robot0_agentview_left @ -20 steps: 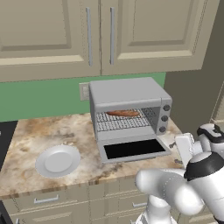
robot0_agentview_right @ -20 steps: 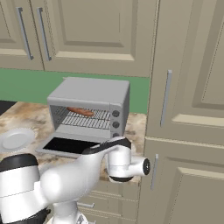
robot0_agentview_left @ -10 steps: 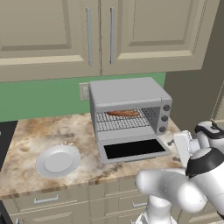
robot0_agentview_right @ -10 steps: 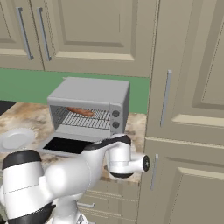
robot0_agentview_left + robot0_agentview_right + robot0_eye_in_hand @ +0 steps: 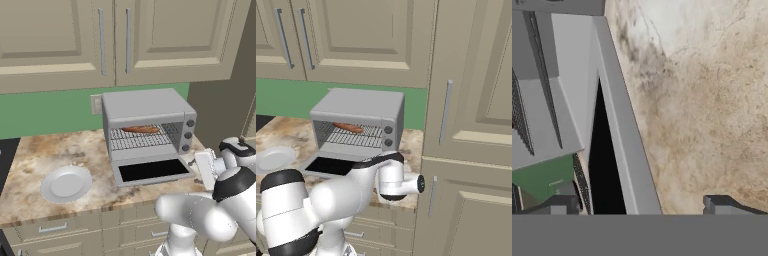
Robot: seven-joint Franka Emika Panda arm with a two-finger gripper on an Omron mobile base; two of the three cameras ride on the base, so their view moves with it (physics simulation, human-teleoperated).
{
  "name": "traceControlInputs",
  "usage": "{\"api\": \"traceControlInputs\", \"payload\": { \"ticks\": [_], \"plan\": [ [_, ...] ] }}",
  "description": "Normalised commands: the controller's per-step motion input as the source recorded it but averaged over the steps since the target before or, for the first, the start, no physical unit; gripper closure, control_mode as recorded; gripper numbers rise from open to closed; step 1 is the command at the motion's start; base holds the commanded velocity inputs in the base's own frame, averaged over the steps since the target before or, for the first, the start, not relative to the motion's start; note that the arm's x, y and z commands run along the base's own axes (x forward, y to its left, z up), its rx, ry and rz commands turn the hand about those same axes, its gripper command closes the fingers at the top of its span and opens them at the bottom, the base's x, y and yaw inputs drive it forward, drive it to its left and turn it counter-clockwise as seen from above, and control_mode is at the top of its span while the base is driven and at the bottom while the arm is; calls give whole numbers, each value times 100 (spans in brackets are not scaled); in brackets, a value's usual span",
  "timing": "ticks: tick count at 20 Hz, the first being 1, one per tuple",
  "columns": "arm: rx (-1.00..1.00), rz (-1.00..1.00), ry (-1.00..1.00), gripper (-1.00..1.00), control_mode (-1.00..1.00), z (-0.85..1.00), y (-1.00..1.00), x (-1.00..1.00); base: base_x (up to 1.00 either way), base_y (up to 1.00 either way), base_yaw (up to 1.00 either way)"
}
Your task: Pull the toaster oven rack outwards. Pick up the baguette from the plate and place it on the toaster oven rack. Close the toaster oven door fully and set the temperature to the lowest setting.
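Beside the right edge of the lowered toaster oven door (image 5: 153,171), the gripper (image 5: 643,204) is held with its fingers spread wide and nothing between them. In the hand view, one fingertip (image 5: 558,204) is seen over the oven side and the other (image 5: 722,204) over bare marbled counter (image 5: 712,100), with the door's grey frame edge running between them. The counter on that outer side is seen free of objects.

From the left base view, the door is found lying flat, hinged at the bottom, its black glass facing up and its front edge reaching close to the counter's front edge. Above it, the toaster oven rack (image 5: 142,138) is seen inside the toaster oven (image 5: 147,120), and the baguette (image 5: 140,130) is laid on the rack toward the back. Three dark knobs (image 5: 188,135) are stacked down the oven's right front.

Well apart to the left, the plate (image 5: 66,183) is set on the counter with open stone around it.
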Motion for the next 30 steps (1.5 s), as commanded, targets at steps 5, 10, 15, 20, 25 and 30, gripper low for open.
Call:
{"api": "traceControlInputs", "payload": {
  "ticks": [5,10,15,20,25,30],
  "plan": [
    [0,9,-9,-100,-100,0,19,0,0,0,0],
    [0,8,-9,-100,-100,0,15,0,0,0,0],
    [0,3,-4,-100,-100,0,8,7,0,0,0],
    [0,1,-5,-100,-100,2,12,8,0,0,0],
    [0,0,-16,-100,-100,0,16,21,0,0,0],
    [0,0,-16,-100,-100,0,22,17,0,0,0]
  ]
}}
